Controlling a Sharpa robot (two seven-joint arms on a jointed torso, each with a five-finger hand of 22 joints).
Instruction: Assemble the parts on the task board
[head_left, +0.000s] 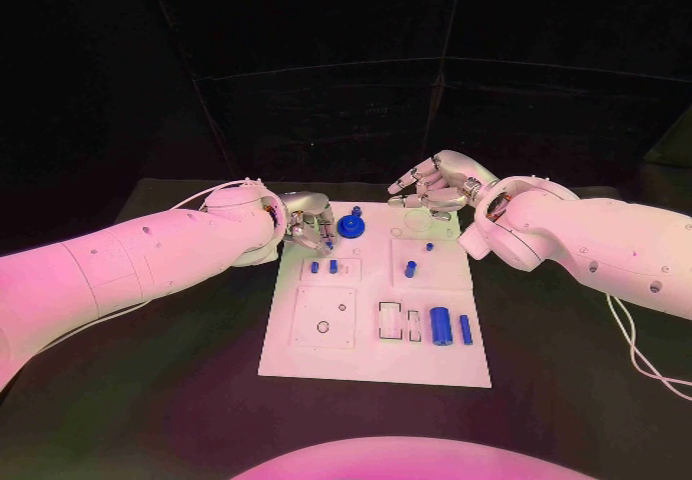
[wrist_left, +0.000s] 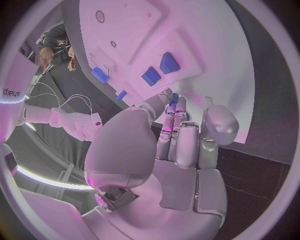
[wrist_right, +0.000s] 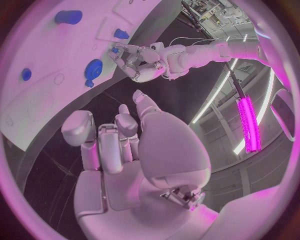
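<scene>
We see the black table (head_left: 173, 400) across the lower frame of the head view, and on it, in the centre, the white task board (head_left: 375, 350), a long plate running from mid-frame toward the bottom. Our left arm (head_left: 130, 265) enters from the left edge and our right arm (head_left: 606, 245) from the right edge, both reaching to the board's upper end.

Our left hand (head_left: 307, 228) sits at the board's upper left corner, fingers bent down toward the plate; in the left wrist view a small blue part shows between its thumb and fingertips. Our right hand (head_left: 437, 186) hovers well above the board's upper right corner, fingers curled in together, and we see nothing in them.

Among the parts, a round blue gear (head_left: 352, 224) stands at the board's upper left, just right of the left hand. A thick blue cylinder (head_left: 440, 323) and a thinner blue rod (head_left: 466, 329) lie side by side at the lower right. A short blue peg (head_left: 410, 268) stands near the centre right, and two small blue pegs (head_left: 323, 266) stand side by side below the left hand.
</scene>
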